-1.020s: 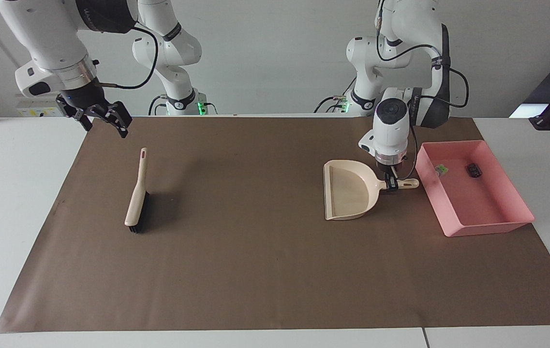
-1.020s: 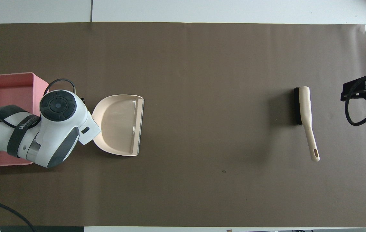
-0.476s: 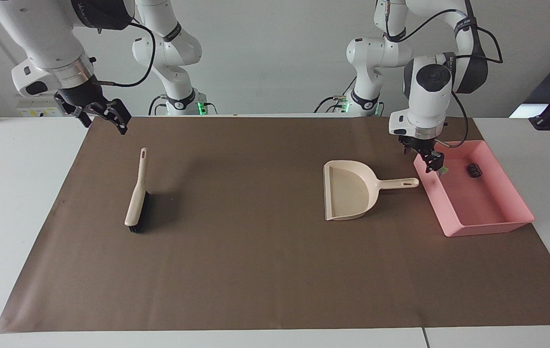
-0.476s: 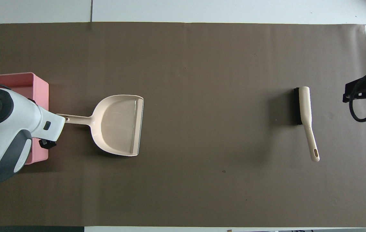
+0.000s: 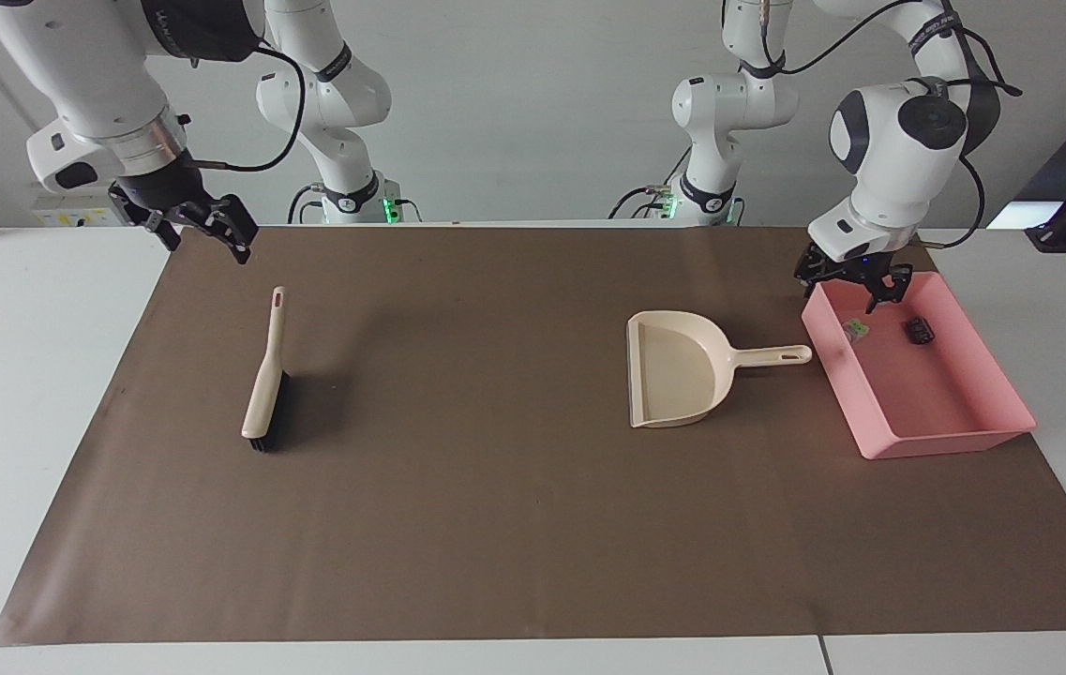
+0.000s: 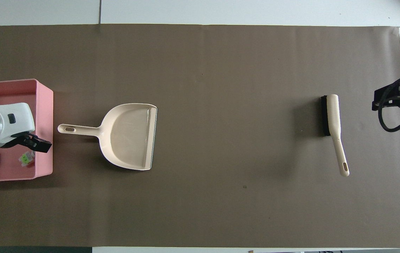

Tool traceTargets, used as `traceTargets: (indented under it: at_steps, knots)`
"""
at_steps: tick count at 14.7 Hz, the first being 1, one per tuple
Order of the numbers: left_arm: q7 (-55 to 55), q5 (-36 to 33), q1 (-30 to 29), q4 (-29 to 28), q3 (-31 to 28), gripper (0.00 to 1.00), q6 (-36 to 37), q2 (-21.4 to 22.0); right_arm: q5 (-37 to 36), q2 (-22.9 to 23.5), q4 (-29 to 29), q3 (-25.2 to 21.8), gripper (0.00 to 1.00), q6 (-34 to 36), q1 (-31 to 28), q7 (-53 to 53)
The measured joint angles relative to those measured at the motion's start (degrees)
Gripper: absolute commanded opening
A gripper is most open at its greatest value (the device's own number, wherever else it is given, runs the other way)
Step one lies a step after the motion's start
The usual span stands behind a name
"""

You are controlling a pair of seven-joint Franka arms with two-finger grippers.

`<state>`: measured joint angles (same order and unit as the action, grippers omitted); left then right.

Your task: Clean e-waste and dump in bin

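Your left gripper point(image 5: 856, 286) hangs over the bin's point(image 5: 954, 441) robot-side end with jaws apart, grasping nothing; the e-waste point(image 5: 856, 328) lies inside the bin, and the dustpan point(image 5: 678, 370) rests beside it. Your right gripper point(image 5: 204, 230) waits open-jawed above the brush point(image 5: 265, 375).

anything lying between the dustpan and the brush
Nothing: between the dustpan and the brush only bare brown paper shows, clearest in the overhead view.
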<state>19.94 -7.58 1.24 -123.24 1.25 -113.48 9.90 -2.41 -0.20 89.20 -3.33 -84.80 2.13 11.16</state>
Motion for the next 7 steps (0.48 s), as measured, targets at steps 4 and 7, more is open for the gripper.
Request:
traceTargets:
  at_steps: [4,7]
  knots:
    - [-10.95,4.78,0.0,4.79,0.09,0.98,0.19,-1.06,0.0,0.0,-0.08,0.96,0.99,-0.05,-1.21,-0.06]
    - [-13.64,7.11,0.0,11.28,0.09,0.98,2.93,-2.63,0.0,0.0,-0.08,4.14,0.99,-0.05,-3.84,-0.06]
